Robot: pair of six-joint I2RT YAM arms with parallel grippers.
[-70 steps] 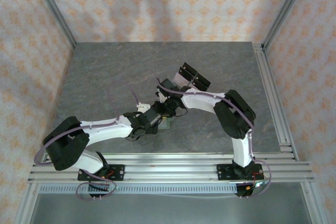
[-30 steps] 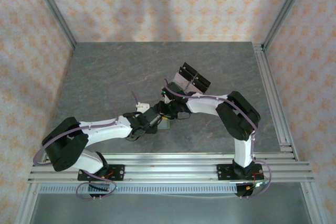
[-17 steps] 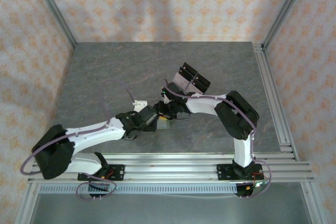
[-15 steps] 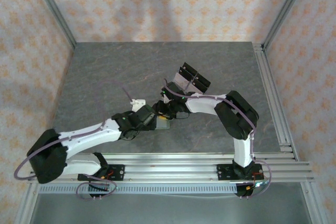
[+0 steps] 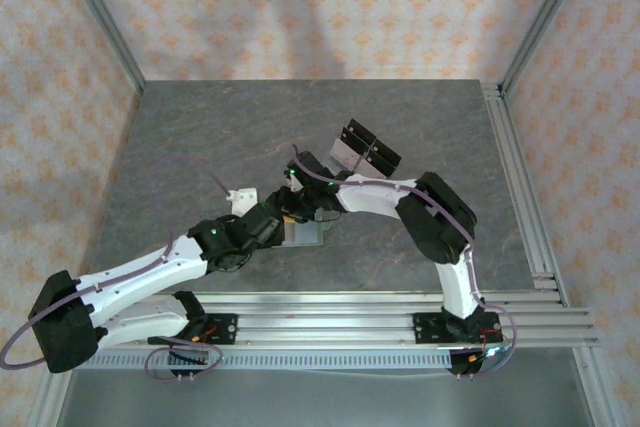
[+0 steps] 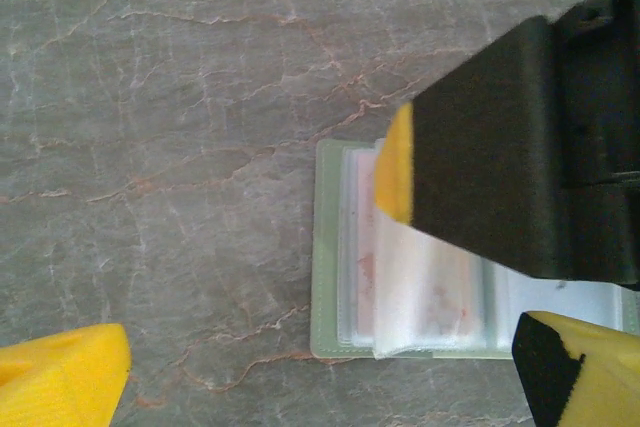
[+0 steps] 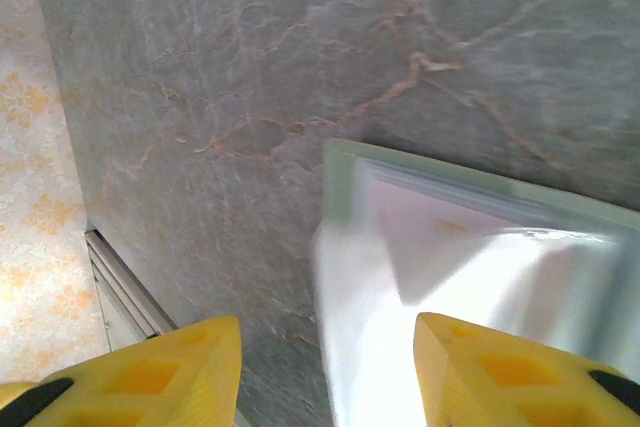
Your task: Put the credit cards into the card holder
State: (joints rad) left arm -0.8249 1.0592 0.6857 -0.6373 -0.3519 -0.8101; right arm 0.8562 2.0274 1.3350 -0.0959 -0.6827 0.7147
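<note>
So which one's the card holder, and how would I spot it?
On the grey table, look near the middle, a little towards the front edge. The card holder lies flat and open there: a small sage-green wallet with clear sleeves inside. The rack behind it is clear with black pieces, not green.

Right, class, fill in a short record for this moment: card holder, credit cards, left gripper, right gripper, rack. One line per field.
card holder: lying open and flat on the table
credit cards: pale pinkish-white card material inside the holder; count unclear
left gripper: open, hanging well above the table at the holder's left side
right gripper: jaws apart, low over the holder's inside; no grip that I can make out
rack: farther back on the table, apart from the holder
</note>
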